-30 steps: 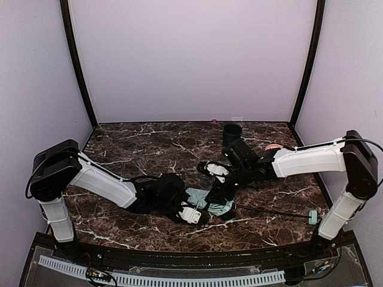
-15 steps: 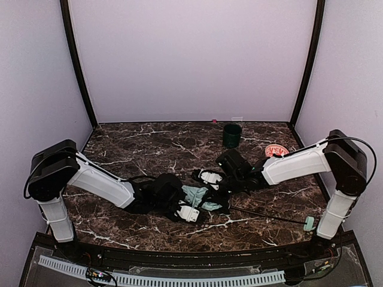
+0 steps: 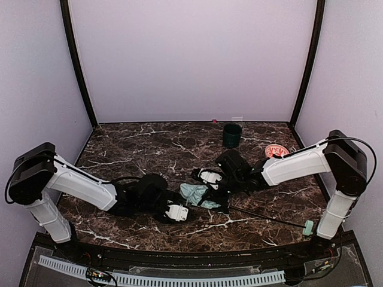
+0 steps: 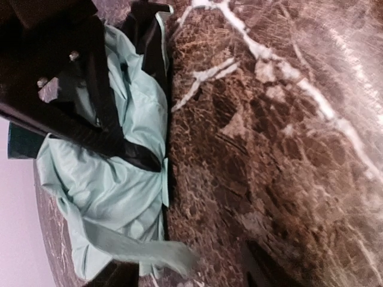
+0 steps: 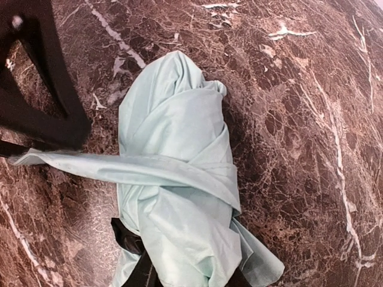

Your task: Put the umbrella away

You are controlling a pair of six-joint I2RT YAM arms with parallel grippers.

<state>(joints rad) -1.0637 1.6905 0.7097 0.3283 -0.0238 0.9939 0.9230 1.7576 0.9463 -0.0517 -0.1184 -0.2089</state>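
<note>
On marble table | umbrella bundled | red disc print illegible

Left tool near right tool

The umbrella is cut off at the bottom edge.

Left fingers released the umbrella and backed off; right fingers closed on it.
</note>
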